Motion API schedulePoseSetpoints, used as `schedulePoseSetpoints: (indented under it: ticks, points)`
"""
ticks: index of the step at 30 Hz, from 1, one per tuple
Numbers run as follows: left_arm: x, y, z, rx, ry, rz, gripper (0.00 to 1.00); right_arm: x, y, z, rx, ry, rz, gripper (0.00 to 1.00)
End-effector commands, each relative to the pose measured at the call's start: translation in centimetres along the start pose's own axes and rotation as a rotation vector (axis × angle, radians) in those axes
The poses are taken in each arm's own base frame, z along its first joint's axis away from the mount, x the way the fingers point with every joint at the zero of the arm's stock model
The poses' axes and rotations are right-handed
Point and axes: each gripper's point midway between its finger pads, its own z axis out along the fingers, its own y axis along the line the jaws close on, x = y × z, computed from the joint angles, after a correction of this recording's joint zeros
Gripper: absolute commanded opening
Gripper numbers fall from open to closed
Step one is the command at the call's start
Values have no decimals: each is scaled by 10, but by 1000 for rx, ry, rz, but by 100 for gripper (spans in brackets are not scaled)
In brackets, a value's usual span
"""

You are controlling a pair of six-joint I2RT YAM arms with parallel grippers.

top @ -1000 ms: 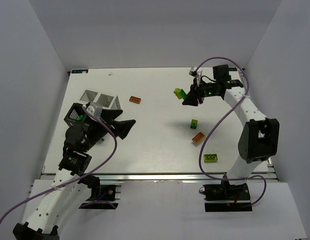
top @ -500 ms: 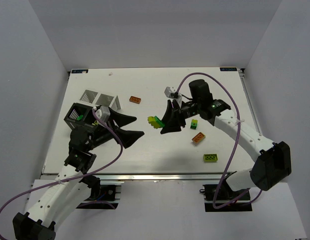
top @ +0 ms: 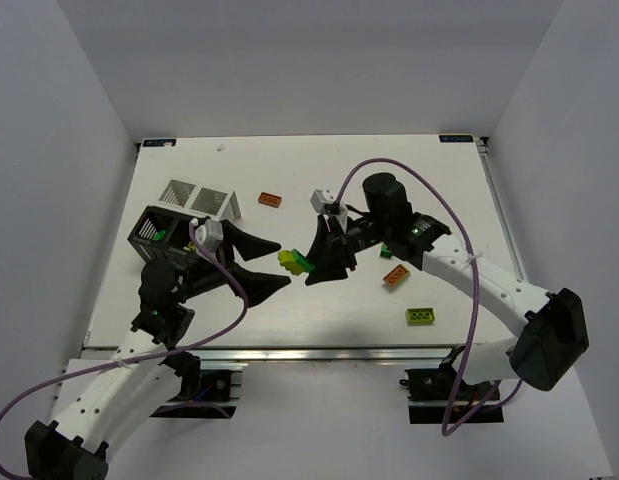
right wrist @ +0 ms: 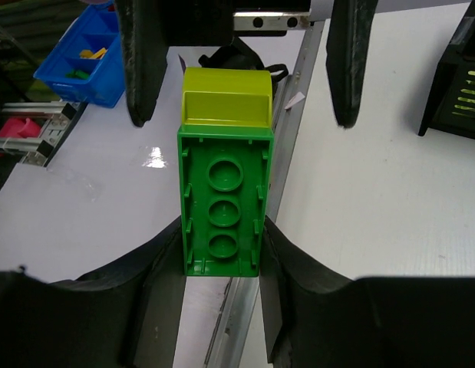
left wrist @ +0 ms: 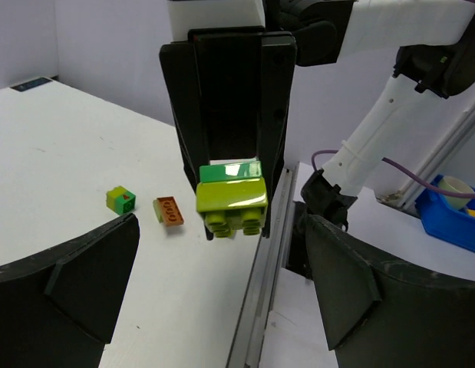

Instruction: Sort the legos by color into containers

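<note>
My right gripper [top: 311,262] is shut on a dark green lego [right wrist: 222,203] with a lime lego [right wrist: 225,96] stuck to its far end. The pair hangs above the table's middle as a green and lime stack [top: 294,262]. My left gripper [top: 282,265] faces it, open wide. The lime end [left wrist: 231,201] sits between the left fingers [right wrist: 141,61] without touching them. The black container [top: 152,230], holding something green, and the white container [top: 199,197] stand at the left. Loose legos lie about: orange [top: 271,199], orange [top: 394,275], lime [top: 421,316].
A small green and yellow lego [left wrist: 120,200] lies beside the orange one [left wrist: 169,210] under my right arm. The table's near edge has a metal rail [left wrist: 260,291]. A blue bin [right wrist: 91,54] stands off the table. White walls close in three sides.
My right arm carried the green and lime stack from the far right to the middle, up to the left gripper. The left gripper swung out toward it, staying open.
</note>
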Motion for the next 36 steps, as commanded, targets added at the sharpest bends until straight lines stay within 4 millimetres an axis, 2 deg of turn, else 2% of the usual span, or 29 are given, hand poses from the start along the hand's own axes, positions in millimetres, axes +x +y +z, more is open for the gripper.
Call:
schedulePoseSetpoints:
  ticks: [1, 8, 16, 24, 26, 32, 35, 36]
  points:
    - [5, -11, 1, 64, 19, -16, 98, -13, 0, 1, 30, -28, -63, 4]
    - [6, -9, 1, 55, 22, -14, 98, -9, 5, 3, 51, -26, -128, 4]
    - [9, -9, 2, 57, 32, -32, 95, 2, 0, 9, 76, -12, -158, 5]
    - [12, -8, 2, 62, 42, -48, 92, 1, 2, 9, 78, -15, -168, 5]
    - [13, -7, 3, 63, 47, -57, 86, 2, 2, 11, 73, -13, -164, 5]
    - [16, -7, 5, 71, 56, -76, 78, 7, 2, 17, 61, -2, -155, 4]
    - [16, -7, 5, 76, 54, -73, 62, 10, 1, 21, 61, 5, -153, 5]
    - [15, -8, 5, 76, 52, -70, 44, 10, 1, 21, 64, 6, -155, 5]
